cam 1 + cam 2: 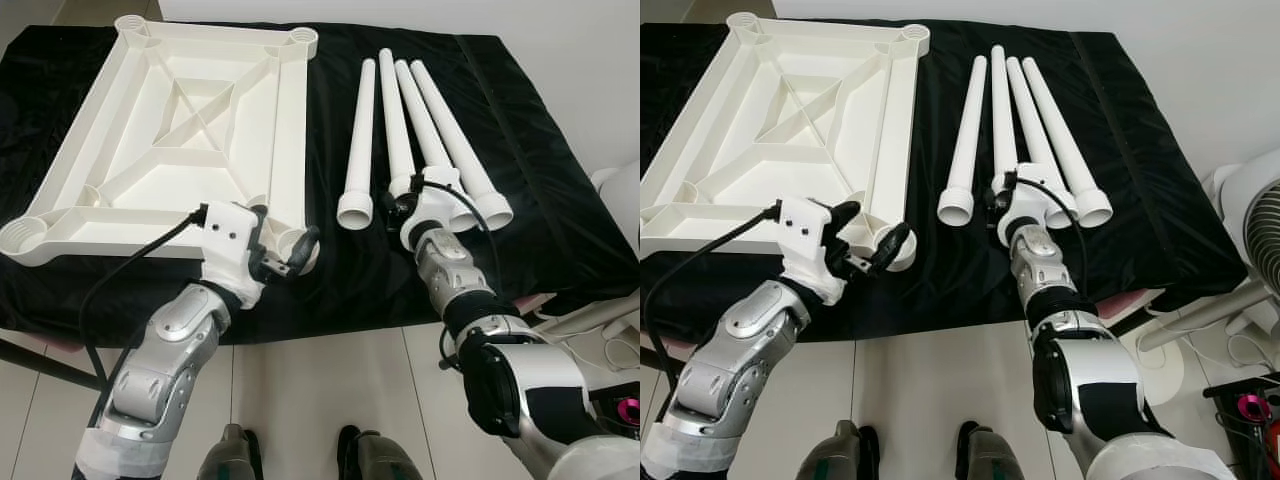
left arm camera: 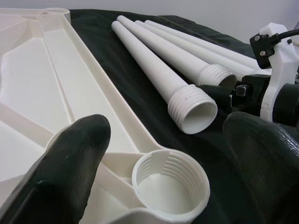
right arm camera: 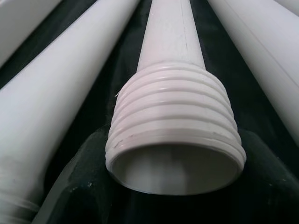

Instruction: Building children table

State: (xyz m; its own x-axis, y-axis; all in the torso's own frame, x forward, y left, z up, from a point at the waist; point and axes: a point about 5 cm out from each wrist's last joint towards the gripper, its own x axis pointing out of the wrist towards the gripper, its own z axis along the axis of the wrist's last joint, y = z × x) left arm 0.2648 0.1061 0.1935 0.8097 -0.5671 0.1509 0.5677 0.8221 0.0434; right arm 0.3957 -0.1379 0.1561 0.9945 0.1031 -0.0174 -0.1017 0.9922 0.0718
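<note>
A white tabletop [image 1: 290,120] lies upside down on the left of the black cloth. My left gripper [image 1: 283,232] stands open at its near right corner, one finger [image 2: 60,177] on each side of the threaded socket [image 2: 170,184]. Several white legs lie side by side to the right, threaded ends towards me. My right gripper [image 1: 402,200] is shut on the threaded end of the second leg from the left [image 1: 395,120]. That end [image 3: 173,116] sits between the black fingers [image 3: 70,186]. The leftmost leg [image 1: 358,150] lies apart from both grippers.
The black cloth [image 1: 540,200] covers a low table whose near edge runs just under my forearms. Pale tiled floor [image 1: 320,400] and my feet are below. A white appliance [image 1: 1260,220] stands off the table's right side.
</note>
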